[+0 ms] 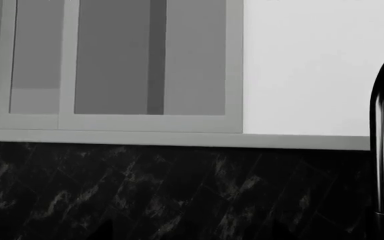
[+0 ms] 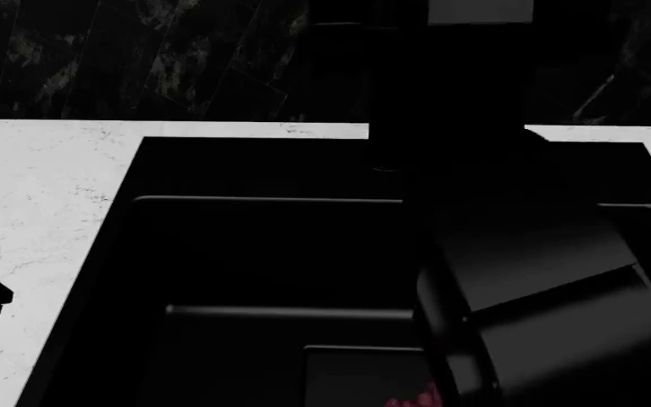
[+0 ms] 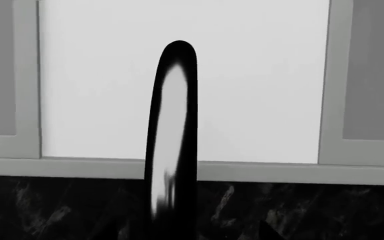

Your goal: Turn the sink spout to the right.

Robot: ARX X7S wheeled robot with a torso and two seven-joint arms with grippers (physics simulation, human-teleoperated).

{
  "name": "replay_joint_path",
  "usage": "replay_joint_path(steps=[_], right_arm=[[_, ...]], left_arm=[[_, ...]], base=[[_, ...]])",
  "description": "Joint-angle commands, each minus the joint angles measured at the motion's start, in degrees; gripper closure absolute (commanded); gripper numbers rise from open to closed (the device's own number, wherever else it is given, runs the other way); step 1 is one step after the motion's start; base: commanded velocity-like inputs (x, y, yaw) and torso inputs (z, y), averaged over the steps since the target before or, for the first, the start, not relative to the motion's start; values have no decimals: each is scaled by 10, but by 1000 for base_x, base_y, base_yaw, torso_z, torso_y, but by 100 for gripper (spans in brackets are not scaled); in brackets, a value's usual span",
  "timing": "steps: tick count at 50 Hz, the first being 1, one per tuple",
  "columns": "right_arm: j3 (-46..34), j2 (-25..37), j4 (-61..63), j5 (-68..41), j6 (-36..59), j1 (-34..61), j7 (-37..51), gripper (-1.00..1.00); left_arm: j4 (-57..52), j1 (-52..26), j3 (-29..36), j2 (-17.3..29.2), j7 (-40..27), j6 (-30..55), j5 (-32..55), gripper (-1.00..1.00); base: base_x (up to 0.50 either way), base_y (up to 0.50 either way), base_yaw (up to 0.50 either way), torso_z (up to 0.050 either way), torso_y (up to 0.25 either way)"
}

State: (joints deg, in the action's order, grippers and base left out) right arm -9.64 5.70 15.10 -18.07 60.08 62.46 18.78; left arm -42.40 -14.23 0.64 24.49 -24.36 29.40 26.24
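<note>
Two wrist cameras both catch the sink spout point(image 3: 172, 135), a slim black tube. In the right wrist view it fills the middle of the picture, very close, rising in front of a pale wall panel and showing a broad bright sheen along its length, with its rounded top outlined against the white. In the left wrist view the spout point(image 1: 379, 150) stands at the edge of the picture, upright for most of its height and then curving over near the top, with a thicker collar at its foot.

Behind the spout runs a dark marbled backsplash point(image 1: 178, 190), and above that a grey ledge and a grey-framed window point(image 1: 118, 65).

From the head view the sink point(image 2: 258, 254) is a deep black rectangular basin set in the white marbled table point(image 2: 43, 195). The spout's base would sit at the sink's back rim, but there it merges with the black of the right arm point(image 2: 529, 280), which reaches over the sink's right half toward the back rim. A small reddish patch point(image 2: 416, 397) shows low in the sink beside that arm.

Neither pincer shows clearly in any view, so I cannot tell whether the right one is apart or together; the left one is out of sight.
</note>
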Motion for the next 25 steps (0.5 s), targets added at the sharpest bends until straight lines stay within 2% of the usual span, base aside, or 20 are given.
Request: replay_joint_path(steps=[1,25], right_arm=[[-2,3,-48,-1,-38,12,-6,-100],[-21,0,-126,-6,-98,28,-19,-100]], left_arm=[[0,2,0,1,-2,-6,-2,-100],[1,2,2,3,-4,-12,-2,-100]], base=[[0,0,0,0,0],[0,0,0,0,0]])
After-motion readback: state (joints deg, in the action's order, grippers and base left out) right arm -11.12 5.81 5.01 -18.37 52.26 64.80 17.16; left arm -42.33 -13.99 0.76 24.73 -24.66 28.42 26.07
